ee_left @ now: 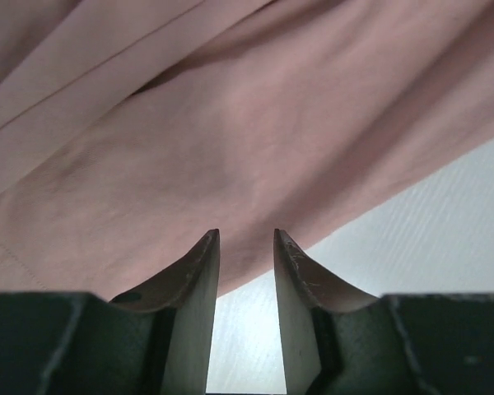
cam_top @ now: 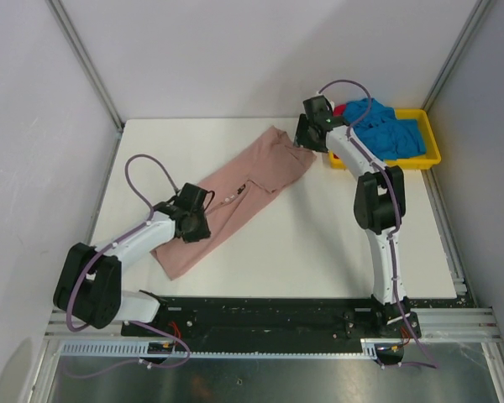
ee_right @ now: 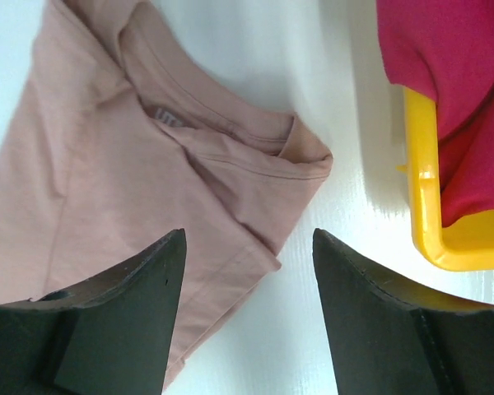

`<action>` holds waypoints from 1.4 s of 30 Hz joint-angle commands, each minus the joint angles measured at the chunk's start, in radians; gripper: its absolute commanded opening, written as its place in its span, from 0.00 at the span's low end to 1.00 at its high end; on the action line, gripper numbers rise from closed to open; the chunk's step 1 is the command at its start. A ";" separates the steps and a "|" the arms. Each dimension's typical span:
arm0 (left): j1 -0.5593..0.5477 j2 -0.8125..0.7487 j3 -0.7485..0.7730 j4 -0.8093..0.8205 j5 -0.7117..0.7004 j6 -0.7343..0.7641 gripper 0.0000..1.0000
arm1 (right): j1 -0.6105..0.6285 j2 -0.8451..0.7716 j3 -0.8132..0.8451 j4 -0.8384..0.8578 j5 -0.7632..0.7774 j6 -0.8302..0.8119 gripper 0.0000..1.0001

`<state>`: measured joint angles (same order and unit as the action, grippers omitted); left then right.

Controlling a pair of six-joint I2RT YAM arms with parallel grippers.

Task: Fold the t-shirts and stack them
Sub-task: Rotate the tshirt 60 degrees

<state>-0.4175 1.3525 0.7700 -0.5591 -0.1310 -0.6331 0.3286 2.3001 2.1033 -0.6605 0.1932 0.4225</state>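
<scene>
The dusty pink t-shirt [cam_top: 260,172] lies in a long diagonal strip across the white table, collar end at the far right. My left gripper [cam_top: 198,227] sits low at the shirt's near part. In the left wrist view its fingers [ee_left: 246,233] stand a little apart at the cloth's [ee_left: 230,140] edge, with bare table between them. My right gripper [cam_top: 306,141] hovers over the collar end. There it [ee_right: 248,233] is open wide above a folded corner of the pink shirt [ee_right: 132,181], holding nothing. A blue t-shirt [cam_top: 388,126] and a red one [cam_top: 340,109] lie bunched in the tray.
The yellow plastic tray [cam_top: 433,156] stands at the far right of the table, its corner [ee_right: 424,189] close to my right fingers with red cloth [ee_right: 461,82] hanging over the rim. Walls close in the table on three sides.
</scene>
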 commanded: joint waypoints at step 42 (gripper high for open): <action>-0.352 0.400 0.301 -0.040 0.065 -0.226 0.28 | -0.066 0.312 0.285 0.002 -0.052 -0.032 0.17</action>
<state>-0.7189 1.6920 1.0008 -0.6308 -0.1555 -0.7830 0.2848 2.5549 2.2845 -0.6315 0.0902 0.4534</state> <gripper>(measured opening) 0.282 0.166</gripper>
